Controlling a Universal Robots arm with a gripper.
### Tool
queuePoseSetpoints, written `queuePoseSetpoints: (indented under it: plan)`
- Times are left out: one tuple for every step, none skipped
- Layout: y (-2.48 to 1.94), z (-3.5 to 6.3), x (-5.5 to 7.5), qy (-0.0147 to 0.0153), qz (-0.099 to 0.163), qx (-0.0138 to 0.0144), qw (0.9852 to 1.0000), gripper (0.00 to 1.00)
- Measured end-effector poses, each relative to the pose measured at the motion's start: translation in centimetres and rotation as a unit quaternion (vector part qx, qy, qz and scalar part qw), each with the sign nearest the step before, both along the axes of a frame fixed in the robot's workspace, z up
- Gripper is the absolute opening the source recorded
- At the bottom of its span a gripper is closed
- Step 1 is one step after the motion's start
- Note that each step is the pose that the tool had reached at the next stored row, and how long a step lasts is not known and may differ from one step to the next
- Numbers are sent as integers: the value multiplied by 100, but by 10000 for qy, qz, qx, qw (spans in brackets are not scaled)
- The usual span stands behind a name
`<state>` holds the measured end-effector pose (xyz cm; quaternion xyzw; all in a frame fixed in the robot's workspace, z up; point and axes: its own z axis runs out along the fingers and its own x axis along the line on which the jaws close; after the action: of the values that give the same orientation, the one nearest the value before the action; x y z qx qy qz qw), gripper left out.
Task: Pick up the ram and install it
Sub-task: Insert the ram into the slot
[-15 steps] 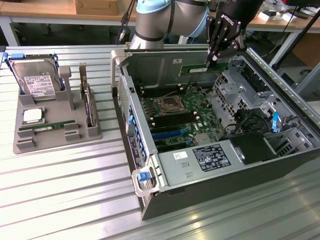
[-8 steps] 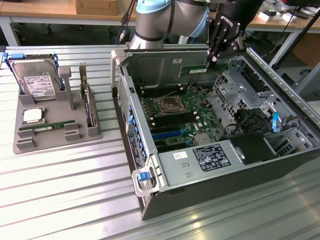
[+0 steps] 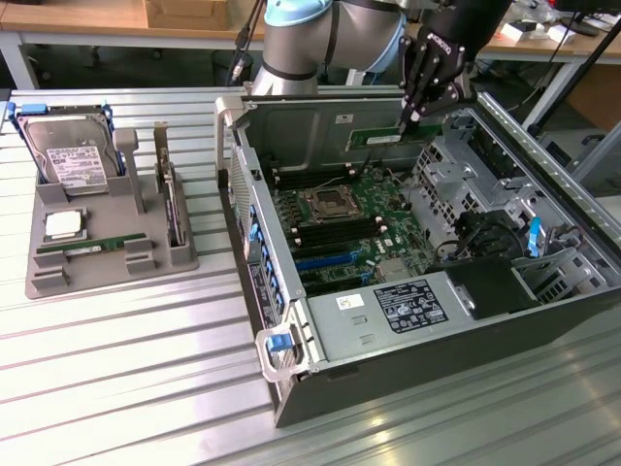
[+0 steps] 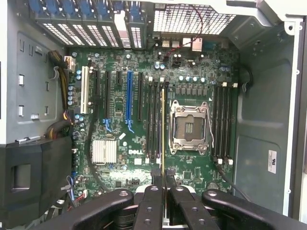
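My gripper (image 3: 412, 118) hangs over the far side of the open computer case (image 3: 291, 379), shut on the ram (image 3: 376, 137), a long thin green strip held well above the motherboard (image 3: 340, 218). In the wrist view the ram (image 4: 163, 129) appears edge-on as a thin line running out from between the black fingers (image 4: 152, 201). It lines up over the black memory slots (image 4: 154, 120) beside the empty CPU socket (image 4: 191, 127). A second ram strip (image 3: 89, 249) lies in the grey holder (image 3: 44, 282) on the exterior view's left.
The grey holder also carries a hard drive (image 3: 68, 155), a square silver CPU chip (image 3: 63, 225) and an upright card with a metal bracket (image 3: 171, 204). Inside the case are a drive cage (image 3: 466, 170), cables (image 3: 475, 233) and a labelled metal box (image 3: 388, 311). Everything rests on a ribbed metal table (image 3: 126, 369).
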<state>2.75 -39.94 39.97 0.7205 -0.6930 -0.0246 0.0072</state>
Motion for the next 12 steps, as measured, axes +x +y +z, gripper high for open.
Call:
queuePoseSetpoints:
  plan:
    - [0, -4, 0, 0, 0, 0, 10000, 12]
    - [0, -6, 0, 0, 0, 0, 10000, 12]
    - [0, -8, 0, 0, 0, 0, 10000, 12]
    - [0, -10, 0, 0, 0, 0, 10000, 12]
    - [0, -12, 0, 0, 0, 0, 10000, 12]
    - [0, -15, 0, 0, 0, 0, 10000, 12]
    - [0, -19, 0, 0, 0, 0, 10000, 12]
    - [0, -22, 0, 0, 0, 0, 10000, 12]
    - [0, -26, 0, 0, 0, 0, 10000, 12]
    - [0, -31, 0, 0, 0, 0, 10000, 12]
    - [0, -39, 0, 0, 0, 0, 10000, 12]
    - [0, -42, 0, 0, 0, 0, 10000, 12]
